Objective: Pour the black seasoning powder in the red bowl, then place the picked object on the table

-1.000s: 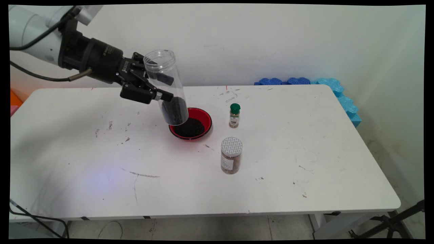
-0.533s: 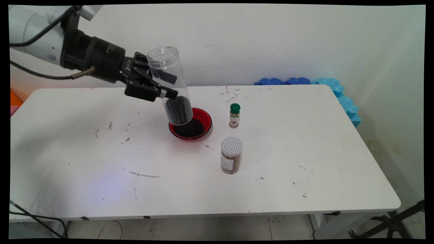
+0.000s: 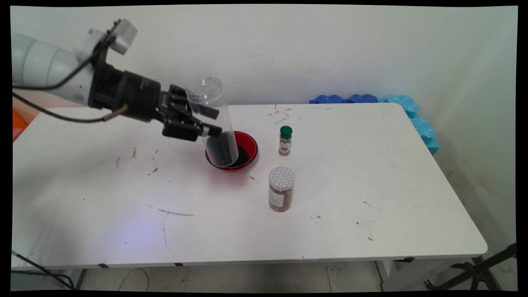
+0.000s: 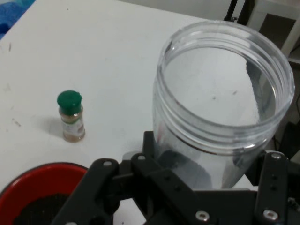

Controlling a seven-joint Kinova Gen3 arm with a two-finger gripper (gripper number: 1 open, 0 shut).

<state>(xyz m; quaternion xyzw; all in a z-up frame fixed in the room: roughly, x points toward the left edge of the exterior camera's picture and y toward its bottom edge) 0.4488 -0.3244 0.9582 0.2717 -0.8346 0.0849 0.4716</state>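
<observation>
My gripper [image 3: 206, 121] is shut on a clear plastic jar [image 3: 212, 119], open at the top and with dark grains in its lower part. The jar leans slightly, mouth up, and its base hangs over the left part of a red bowl [image 3: 247, 142] that holds dark grains. In the hand view the jar's open mouth [image 4: 225, 89] fills the right side, the gripper [image 4: 197, 192] clasps it below, and the red bowl [image 4: 28, 176] shows at the bottom left.
A small spice bottle with a green cap [image 3: 285, 140] [image 4: 71, 116] stands right of the bowl. A taller jar with a white lid [image 3: 281, 189] stands in front of it. Blue foam pieces [image 3: 371, 99] lie at the table's far right corner.
The gripper has come down and slightly right with the jar, so the jar's base now sits lower over the bowl.
</observation>
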